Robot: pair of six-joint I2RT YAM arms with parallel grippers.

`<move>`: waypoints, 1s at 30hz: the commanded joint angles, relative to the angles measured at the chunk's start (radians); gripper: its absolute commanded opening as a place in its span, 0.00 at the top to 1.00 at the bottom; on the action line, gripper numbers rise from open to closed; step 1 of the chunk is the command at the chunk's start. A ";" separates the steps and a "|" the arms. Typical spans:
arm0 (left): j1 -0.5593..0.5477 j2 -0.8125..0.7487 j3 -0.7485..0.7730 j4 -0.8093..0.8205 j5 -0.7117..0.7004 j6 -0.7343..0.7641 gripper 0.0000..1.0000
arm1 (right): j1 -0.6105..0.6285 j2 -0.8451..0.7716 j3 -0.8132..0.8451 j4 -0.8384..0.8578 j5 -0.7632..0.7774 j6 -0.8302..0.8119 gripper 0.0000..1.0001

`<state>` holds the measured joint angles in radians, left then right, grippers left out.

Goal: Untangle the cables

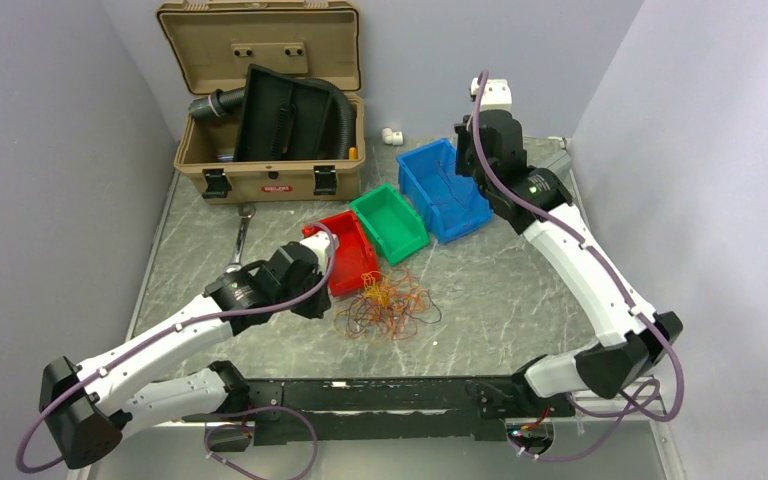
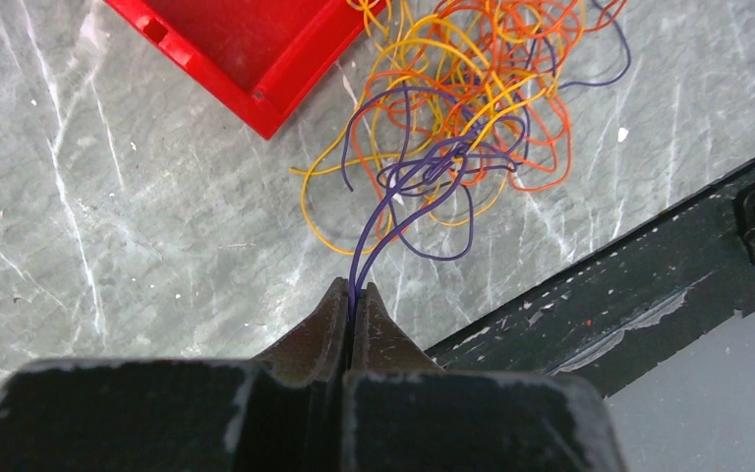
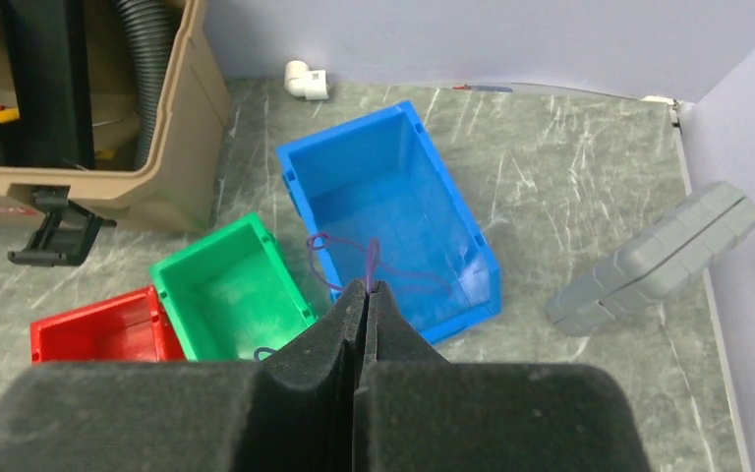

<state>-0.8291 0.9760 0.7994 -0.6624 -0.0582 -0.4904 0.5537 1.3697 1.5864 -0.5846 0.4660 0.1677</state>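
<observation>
Your left gripper (image 2: 355, 293) is clamped on a purple cable (image 2: 423, 172) that trails from the cables (image 2: 482, 88) heaped beside the red bin (image 2: 256, 59); only the wrist view shows this. Your right gripper (image 3: 366, 291) pinches a purple strand (image 3: 369, 261) looping over the blue bin (image 3: 349, 162).

A grey stone-patterned bench (image 1: 520, 290) with white veins is taking up the middle of the room, and three plain, pale lavender-grey walls are closing it in. The left wall (image 1: 50, 150) is running along its left edge, the back wall (image 1: 410, 60) is standing at its far edge, and the right wall (image 1: 720, 150) is rising along its right edge. A scuffed black flat rail (image 1: 380, 395) is lying along the near edge. Soft, even light is leaving only faint shadows and a dull sheen on the bench.
</observation>
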 commanded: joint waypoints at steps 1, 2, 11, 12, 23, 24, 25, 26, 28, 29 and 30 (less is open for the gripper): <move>-0.003 -0.029 0.059 -0.011 -0.007 0.022 1.00 | -0.057 0.049 0.089 0.059 -0.078 -0.005 1.00; -0.002 -0.030 0.062 -0.008 -0.001 0.026 1.00 | -0.067 0.059 0.098 0.058 -0.085 -0.006 1.00; -0.003 -0.045 0.066 0.018 0.027 0.041 1.00 | -0.139 0.125 0.132 0.065 -0.122 -0.014 1.00; -0.002 -0.045 0.068 0.018 0.030 0.041 1.00 | -0.146 0.136 0.143 0.058 -0.123 -0.015 1.00; -0.002 -0.056 0.122 -0.001 0.041 0.047 1.00 | -0.170 0.228 0.315 0.010 -0.141 -0.033 1.00; -0.002 -0.053 0.128 -0.004 0.042 0.048 1.00 | -0.172 0.232 0.316 0.012 -0.142 -0.033 1.00; -0.002 -0.052 0.136 -0.005 0.045 0.049 1.00 | -0.174 0.238 0.314 0.013 -0.142 -0.033 1.00; -0.003 -0.050 0.143 -0.006 0.048 0.050 1.00 | -0.174 0.241 0.308 0.017 -0.139 -0.035 1.00; -0.002 -0.047 0.160 -0.010 0.049 0.051 1.00 | -0.175 0.252 0.281 0.033 -0.123 -0.046 1.00; -0.002 -0.045 0.165 -0.012 0.049 0.052 1.00 | -0.176 0.258 0.266 0.043 -0.114 -0.050 1.00; -0.002 -0.044 0.171 -0.011 0.049 0.055 1.00 | -0.178 0.267 0.252 0.052 -0.108 -0.055 1.00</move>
<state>-0.8291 0.9375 0.9127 -0.6724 -0.0223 -0.4557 0.3851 1.6028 1.8565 -0.5728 0.3336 0.1421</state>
